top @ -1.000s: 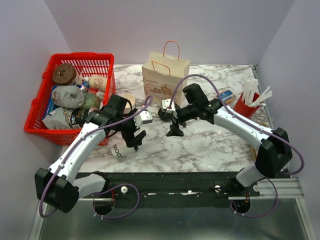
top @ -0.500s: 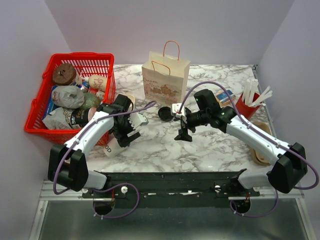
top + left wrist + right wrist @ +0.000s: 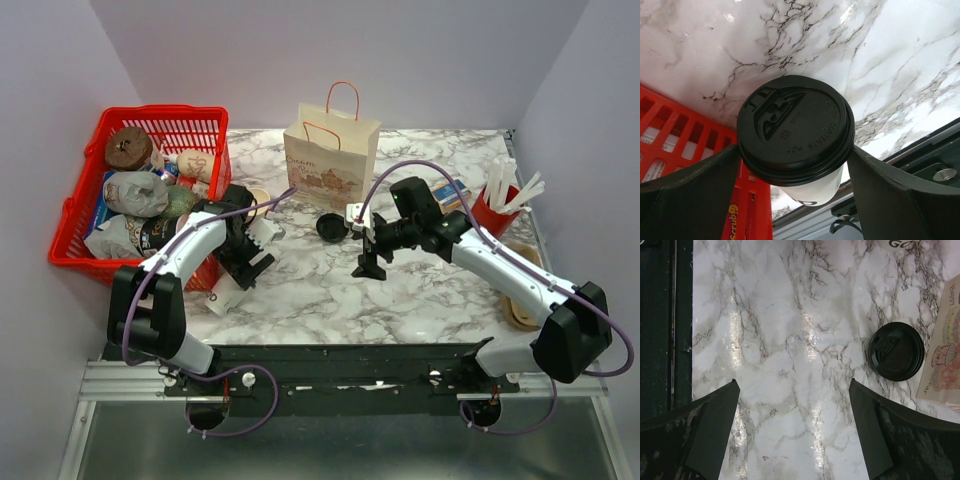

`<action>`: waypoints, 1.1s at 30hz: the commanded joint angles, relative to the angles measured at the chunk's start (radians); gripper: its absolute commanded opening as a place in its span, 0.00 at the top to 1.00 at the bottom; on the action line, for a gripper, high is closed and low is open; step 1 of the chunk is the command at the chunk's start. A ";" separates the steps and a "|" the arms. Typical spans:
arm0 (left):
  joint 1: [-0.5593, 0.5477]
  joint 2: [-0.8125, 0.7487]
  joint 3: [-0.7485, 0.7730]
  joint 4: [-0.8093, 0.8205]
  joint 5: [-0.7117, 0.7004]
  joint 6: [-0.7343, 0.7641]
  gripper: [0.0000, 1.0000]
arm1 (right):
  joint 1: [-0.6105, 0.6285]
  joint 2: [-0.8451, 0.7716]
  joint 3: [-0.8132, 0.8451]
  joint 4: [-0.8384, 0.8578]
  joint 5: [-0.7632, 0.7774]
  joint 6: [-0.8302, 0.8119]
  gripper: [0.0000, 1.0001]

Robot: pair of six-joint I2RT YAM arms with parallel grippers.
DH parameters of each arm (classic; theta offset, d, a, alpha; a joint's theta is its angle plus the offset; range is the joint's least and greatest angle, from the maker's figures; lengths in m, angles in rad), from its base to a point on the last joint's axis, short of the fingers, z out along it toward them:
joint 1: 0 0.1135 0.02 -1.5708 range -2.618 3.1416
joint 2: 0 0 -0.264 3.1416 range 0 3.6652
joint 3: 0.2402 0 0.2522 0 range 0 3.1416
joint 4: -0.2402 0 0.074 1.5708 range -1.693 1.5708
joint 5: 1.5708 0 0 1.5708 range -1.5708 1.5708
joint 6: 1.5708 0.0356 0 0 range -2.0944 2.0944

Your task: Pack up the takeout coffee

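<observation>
The takeout coffee [image 3: 795, 125], a whitish paper cup with a black lid, is held tilted on its side just above the marble beside the red basket; in the top view its body [image 3: 222, 292] points down-left. My left gripper [image 3: 248, 258] is shut on its lid, one finger on each side of the rim in the left wrist view [image 3: 794, 156]. The cream paper bag [image 3: 330, 160] with red handles stands upright at the back centre. My right gripper [image 3: 369, 266] is open and empty over bare marble [image 3: 792, 385], right of the bag's front.
A loose flat black lid [image 3: 328, 228] lies before the bag, also in the right wrist view [image 3: 896, 351]. A tan paper cup [image 3: 258, 199] stands by the red basket [image 3: 75, 215] of groceries. A red cup of white sticks [image 3: 490, 208] stands at the right.
My left gripper has drawn back to the left toward the basket, carrying the coffee with it. My right gripper has moved slightly right, away from the loose lid.
</observation>
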 commanded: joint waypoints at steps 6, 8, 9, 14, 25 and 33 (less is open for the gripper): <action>0.035 0.014 0.020 -0.001 0.097 -0.022 0.01 | -0.015 0.025 0.037 -0.021 0.018 0.003 0.00; 0.033 0.025 0.039 0.007 0.149 -0.011 0.02 | -0.015 0.024 0.042 -0.040 0.029 0.002 0.00; 0.032 0.026 0.042 0.028 0.159 -0.003 0.02 | -0.015 0.022 0.051 -0.048 0.034 0.005 0.00; -0.002 0.086 0.060 0.054 0.192 0.023 0.03 | -0.015 0.036 0.099 -0.116 0.093 0.000 0.00; -0.139 -0.019 0.066 0.268 0.242 -0.062 0.01 | -0.038 0.043 0.110 -0.136 0.129 0.011 0.00; -0.139 -0.111 0.045 0.274 0.203 -0.105 0.01 | -0.045 0.053 0.100 -0.114 0.114 0.025 0.00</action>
